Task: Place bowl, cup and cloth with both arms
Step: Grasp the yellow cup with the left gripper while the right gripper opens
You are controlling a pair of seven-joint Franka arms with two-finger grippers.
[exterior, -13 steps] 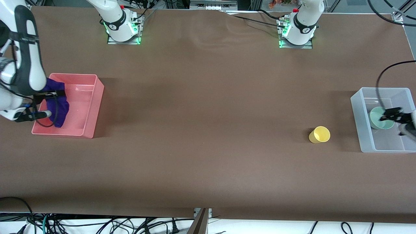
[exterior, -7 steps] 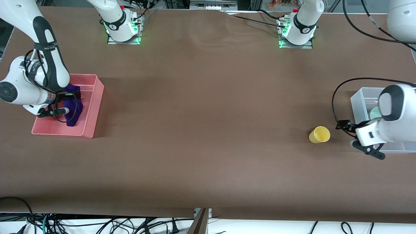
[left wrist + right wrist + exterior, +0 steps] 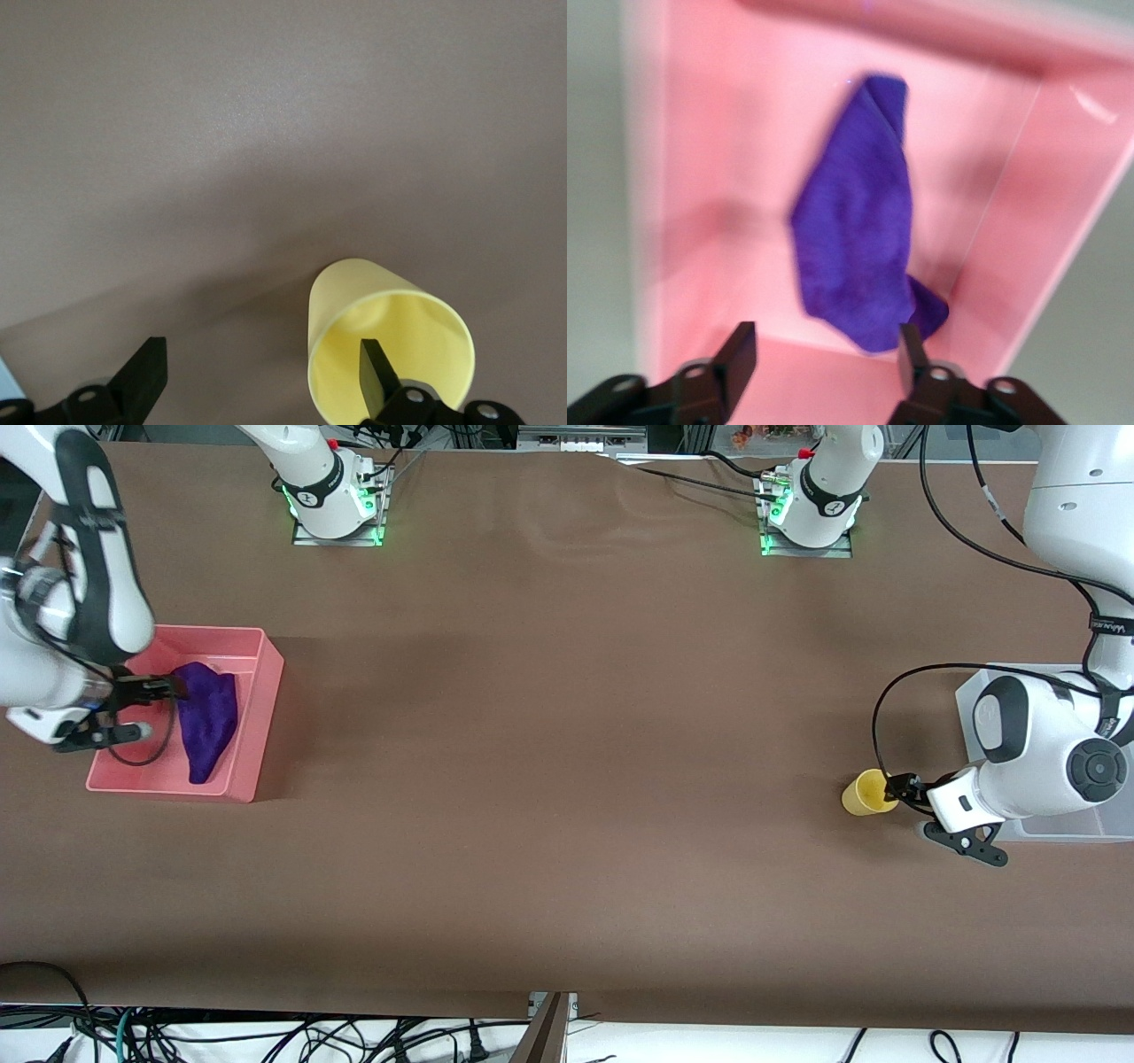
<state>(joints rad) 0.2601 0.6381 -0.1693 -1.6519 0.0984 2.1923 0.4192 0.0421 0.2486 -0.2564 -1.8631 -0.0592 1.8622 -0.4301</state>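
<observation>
The yellow cup point(image 3: 866, 794) stands on the brown table beside the clear bin point(image 3: 1063, 828), toward the left arm's end. My left gripper point(image 3: 897, 788) is open at the cup's rim. In the left wrist view, one finger point(image 3: 376, 379) sits in the mouth of the cup point(image 3: 354, 305) and the other stands apart from it; the left gripper point(image 3: 261, 354) holds nothing. The purple cloth point(image 3: 208, 716) lies in the pink bin point(image 3: 259, 726). My right gripper point(image 3: 166, 688) is open and empty over the bin's edge, and the right wrist view shows the gripper point(image 3: 828, 341) above the cloth point(image 3: 855, 239). The bowl is hidden.
The left arm's wrist covers most of the clear bin. The pink bin point(image 3: 1063, 177) sits at the right arm's end of the table. Both arm bases stand along the table's edge farthest from the front camera.
My left gripper left the bowl in the clear bin and moved to the yellow cup. My right gripper let go of the cloth, which now lies flat in the pink bin, and drew back.
</observation>
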